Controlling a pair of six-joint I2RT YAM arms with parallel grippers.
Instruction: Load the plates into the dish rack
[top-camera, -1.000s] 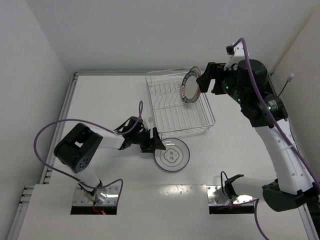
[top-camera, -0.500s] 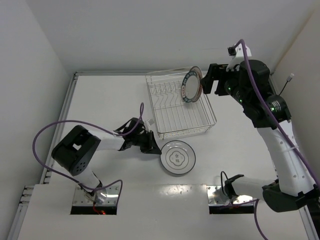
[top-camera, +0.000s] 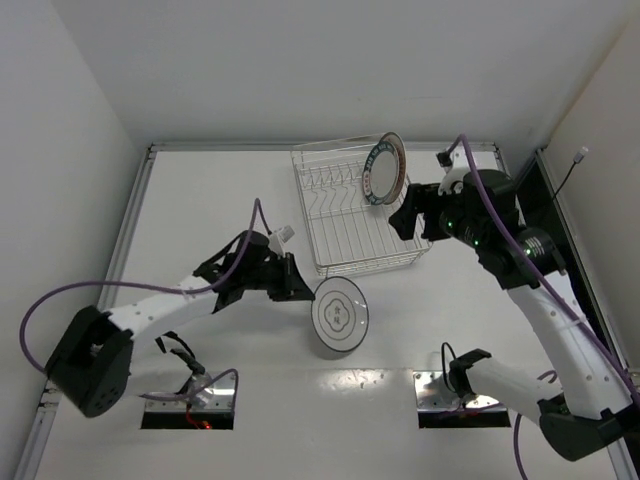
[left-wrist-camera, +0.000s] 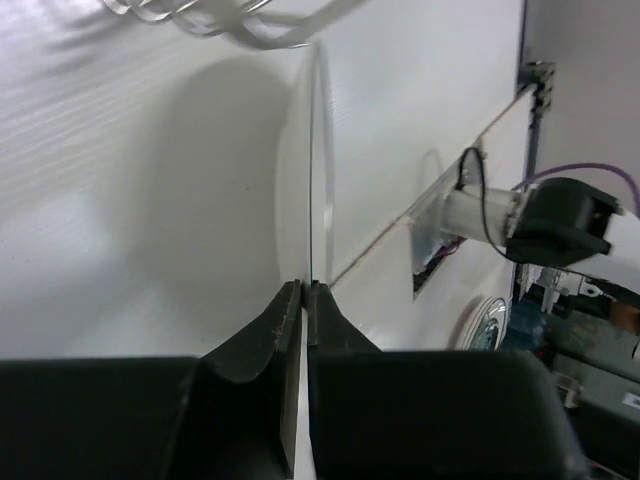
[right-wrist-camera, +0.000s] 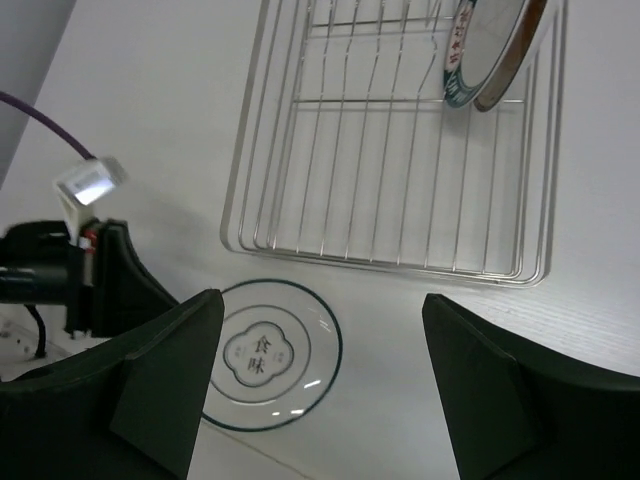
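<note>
One lettered-rim plate (top-camera: 385, 168) on edge in dish rack (top-camera: 350, 238); ringed plate (top-camera: 340, 315) outside.

The white table (top-camera: 220, 200) is carrying the wire rack (top-camera: 370, 262), which is sitting flat toward its far right side. Two metal mounts (top-camera: 190, 395) are lying at the near edge. Just in front of the rack a ringed plate (top-camera: 340, 316) is tilting; whether it is touching the table, I cannot tell.
</note>
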